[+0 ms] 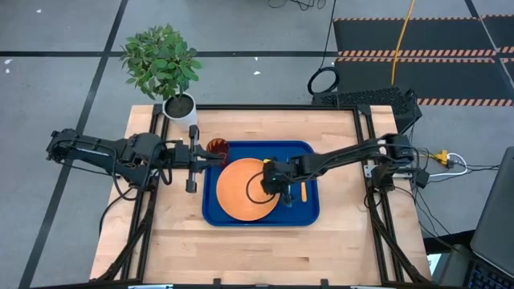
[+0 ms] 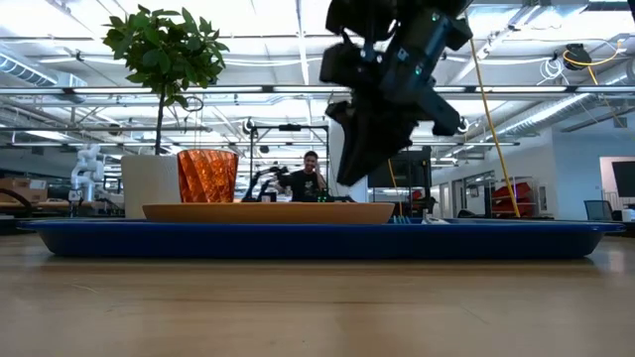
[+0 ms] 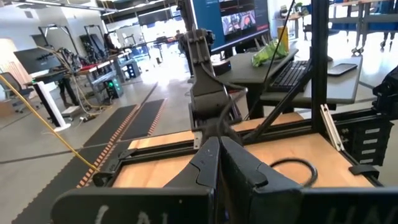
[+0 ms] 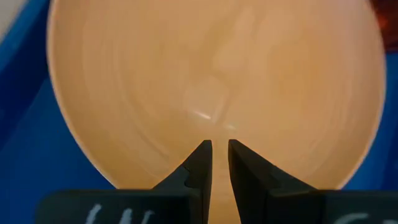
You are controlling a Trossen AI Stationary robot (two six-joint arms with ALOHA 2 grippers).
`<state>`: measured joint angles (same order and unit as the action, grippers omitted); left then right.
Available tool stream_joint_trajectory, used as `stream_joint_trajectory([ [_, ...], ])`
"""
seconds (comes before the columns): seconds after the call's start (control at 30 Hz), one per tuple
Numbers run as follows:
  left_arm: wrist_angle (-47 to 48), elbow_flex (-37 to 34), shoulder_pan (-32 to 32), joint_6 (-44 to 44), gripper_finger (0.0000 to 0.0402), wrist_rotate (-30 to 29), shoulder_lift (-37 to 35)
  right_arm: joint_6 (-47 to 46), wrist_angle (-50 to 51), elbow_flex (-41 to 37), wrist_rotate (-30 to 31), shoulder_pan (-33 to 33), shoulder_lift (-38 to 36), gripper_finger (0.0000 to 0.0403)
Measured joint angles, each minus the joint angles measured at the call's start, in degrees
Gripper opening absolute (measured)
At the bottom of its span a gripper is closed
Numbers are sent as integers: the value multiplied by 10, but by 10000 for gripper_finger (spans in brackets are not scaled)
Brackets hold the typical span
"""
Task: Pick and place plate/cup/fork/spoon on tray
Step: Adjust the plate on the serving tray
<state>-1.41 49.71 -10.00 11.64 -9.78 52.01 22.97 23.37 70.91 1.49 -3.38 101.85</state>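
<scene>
1. Dark blue tray (image 1: pixel 312 210) lying near the middle of the wooden table (image 1: pixel 177 241); bare wood open on the near side and to both flanks.
2. Orange plate (image 1: pixel 237 193) resting flat inside the tray, filling its left part; blue floor exposed along the tray's right side.
3. Red-brown cup (image 1: pixel 218 147) standing upright at the tray's far left corner, just beside the plate's rim.
4. Spoon (image 1: pixel 303 192) with orange handle lying on the tray floor right of the plate; bowl hidden under the arm.
5. Right gripper (image 4: pixel 216 149) poised above the plate's right portion, fingers drawn to a narrow slit, nothing between them.
6. Left gripper (image 3: pixel 219 146) parked over the table left of the tray, close to the cup, fingers nearly together, holding nothing.
7. Potted plant (image 1: pixel 163 64) at the table's far left edge, apart from the tray.
</scene>
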Motion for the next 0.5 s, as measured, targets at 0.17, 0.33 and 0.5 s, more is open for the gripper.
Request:
stream_joint_trajectory([
  [0.17,0,0,0,1,19,0,0,-6,12,0,19,0,11,45],
  [0.33,0,0,0,-2,19,0,0,-9,18,0,22,8,12,45],
  [0.5,0,0,0,-5,19,0,0,-3,18,0,47,18,12,45],
])
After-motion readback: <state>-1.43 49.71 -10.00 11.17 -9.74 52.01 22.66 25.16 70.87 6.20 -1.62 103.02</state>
